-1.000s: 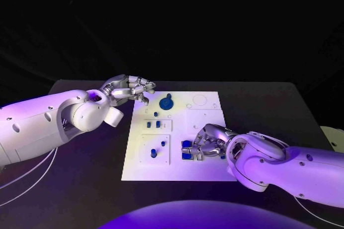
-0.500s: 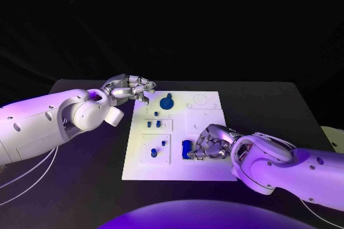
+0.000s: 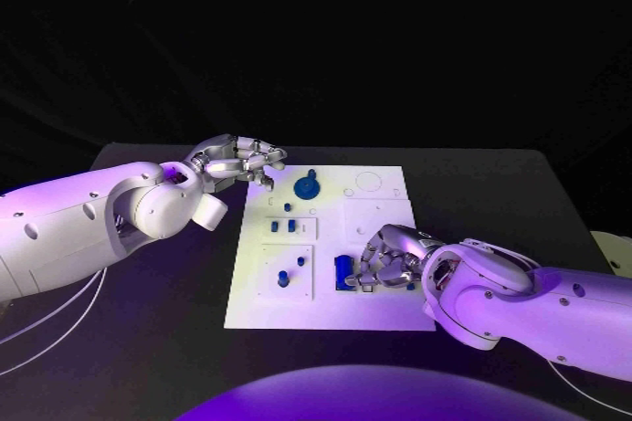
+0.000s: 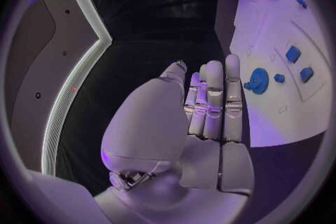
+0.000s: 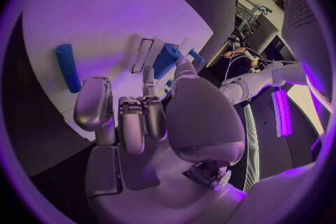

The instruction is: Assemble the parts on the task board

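Right hand [image 3: 382, 264] is at a blue part [image 3: 345, 272] upright on the task board [image 3: 330, 311], fingers curled beside it; left hand [image 3: 237, 161] curled, holding nothing

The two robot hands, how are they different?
The left hand sits at the far left corner of the white board, while the right hand rests over the board's near right part. The left hand holds nothing, its fingers straight and close together; the right hand's fingers are at a long blue piece, though whether it grips it is unclear. Both are silver, on white arms.
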### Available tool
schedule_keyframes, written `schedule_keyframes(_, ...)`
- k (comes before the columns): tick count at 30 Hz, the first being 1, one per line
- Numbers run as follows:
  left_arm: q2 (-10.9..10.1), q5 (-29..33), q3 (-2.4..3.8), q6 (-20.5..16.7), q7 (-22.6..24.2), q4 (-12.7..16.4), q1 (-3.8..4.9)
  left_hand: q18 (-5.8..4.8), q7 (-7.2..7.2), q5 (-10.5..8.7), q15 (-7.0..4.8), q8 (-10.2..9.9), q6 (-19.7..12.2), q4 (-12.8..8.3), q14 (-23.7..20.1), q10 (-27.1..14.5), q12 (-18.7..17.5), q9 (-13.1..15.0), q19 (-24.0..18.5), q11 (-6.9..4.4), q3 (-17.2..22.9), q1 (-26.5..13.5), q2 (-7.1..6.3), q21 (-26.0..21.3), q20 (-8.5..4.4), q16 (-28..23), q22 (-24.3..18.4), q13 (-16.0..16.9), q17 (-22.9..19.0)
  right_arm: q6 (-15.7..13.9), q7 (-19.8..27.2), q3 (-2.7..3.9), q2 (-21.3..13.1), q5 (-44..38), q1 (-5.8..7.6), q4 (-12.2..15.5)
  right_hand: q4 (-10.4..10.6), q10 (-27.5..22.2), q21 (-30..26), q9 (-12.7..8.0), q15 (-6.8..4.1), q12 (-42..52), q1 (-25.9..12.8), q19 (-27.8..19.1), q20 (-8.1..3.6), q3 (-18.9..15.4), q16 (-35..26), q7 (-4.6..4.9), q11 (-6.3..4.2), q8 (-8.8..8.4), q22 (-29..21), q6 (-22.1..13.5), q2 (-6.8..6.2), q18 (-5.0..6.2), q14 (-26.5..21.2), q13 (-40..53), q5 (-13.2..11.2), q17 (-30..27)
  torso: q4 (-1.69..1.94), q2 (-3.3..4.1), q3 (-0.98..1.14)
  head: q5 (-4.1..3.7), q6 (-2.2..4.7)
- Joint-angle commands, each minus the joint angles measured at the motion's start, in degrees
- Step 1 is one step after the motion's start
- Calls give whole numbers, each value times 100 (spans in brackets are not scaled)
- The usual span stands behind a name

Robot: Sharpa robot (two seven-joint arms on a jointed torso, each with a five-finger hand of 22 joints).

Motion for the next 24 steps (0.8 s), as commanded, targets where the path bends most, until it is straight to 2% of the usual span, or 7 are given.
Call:
schedule_keyframes(1, 5, 34, 3, 57, 19, 8, 3, 53, 15, -14, 1, 36, -6, -9, -20, 19, -36, -9, 48, 4, 30, -55, -18, -20, 2, -37, -5, -8, -1, 119, -56, 4, 8, -118, 2, -31, -23, 342, -1, 3, -56, 24, 69, 29, -26, 19, 31, 1, -51, -24, 448, 46, 33, -58, 585, 1024, -4, 1452, 0, -4, 2, 0, -6)
schedule_keyframes(6, -2, 34, 2, 58, 15, 9, 3, 53, 15, -14, 1, 36, -6, -9, -20, 19, -36, -9, 48, 4, 30, -55, -18, -20, 2, -37, -5, -8, -1, 126, -51, 4, -34, -124, 2, -10, -24, 340, -10, -7, -56, 21, 250, 30, -28, 19, 29, 3, -50, -54, 453, 45, 29, -59, 584, 1022, 83, 1446, -6, -5, -2, 6, -9)
schedule_keyframes(11, -8, 34, 0, 58, 12, 12, 3, 53, 15, -14, 1, 36, -6, -9, -20, 19, -36, -9, 48, 4, 30, -55, -18, -20, 2, -37, -5, -8, -1, 87, 19, 4, -92, -39, 2, 50, -6, 340, -41, -14, -50, 22, 237, 20, -25, -35, 24, 16, -40, -72, 446, 40, -25, -54, 579, 1024, 94, 1425, -3, 1, 6, 13, -4)
schedule_keyframes(16, -13, 34, -1, 41, 17, 15, 3, 54, 12, -13, 0, 41, -7, -14, -21, 19, -34, -10, 51, 2, 44, -65, -24, -30, 2, -37, -7, -9, 0, -326, 125, 4, -242, -17, 13, 143, 3, 332, -80, -19, -43, 8, 189, 8, -20, -83, 15, 26, -30, -90, 435, 32, -49, -49, 572, 1012, 85, 1392, -7, -4, 4, 7, -3)
schedule_keyframes(19, -18, 34, -3, -8, 33, 24, 3, 55, 9, -9, -2, 43, -7, -19, -20, 21, -31, -10, 54, -2, 54, -59, -25, -33, 2, -37, -7, -9, 1, -712, 178, 5, -446, 152, 73, 214, -11, 328, -118, 34, -46, 6, 260, -1, -17, -87, 9, 9, -40, -59, 427, 72, -43, -42, 568, 1012, 246, 1371, 2, -4, -5, -14, 11)
schedule_keyframes(22, -24, 37, -4, -35, 50, 28, 3, 55, 9, -9, -2, 43, -7, -19, -20, 21, -31, -10, 54, -2, 54, -59, -25, -33, 2, -37, -7, -9, 1, -843, 187, 4, -626, 255, 156, 247, -17, 329, -131, 66, -50, 11, 364, -1, -20, -67, 8, 7, -45, -64, 428, 51, -11, -40, 567, 1017, 353, 1368, -10, -11, -10, -28, 29)
schedule_keyframes(24, -21, 48, -5, -48, 70, 29, 3, 55, 9, -9, -2, 43, -7, -19, -20, 21, -31, -10, 54, -2, 54, -59, -25, -33, 2, -37, -7, -9, 1, -803, 163, 4, -773, 324, 201, 267, -17, 324, -155, 68, -50, 1, 375, -8, -20, -71, 3, 10, -43, -70, 419, 40, -20, -36, 564, 1009, 357, 1351, -15, -12, -6, -35, 29)
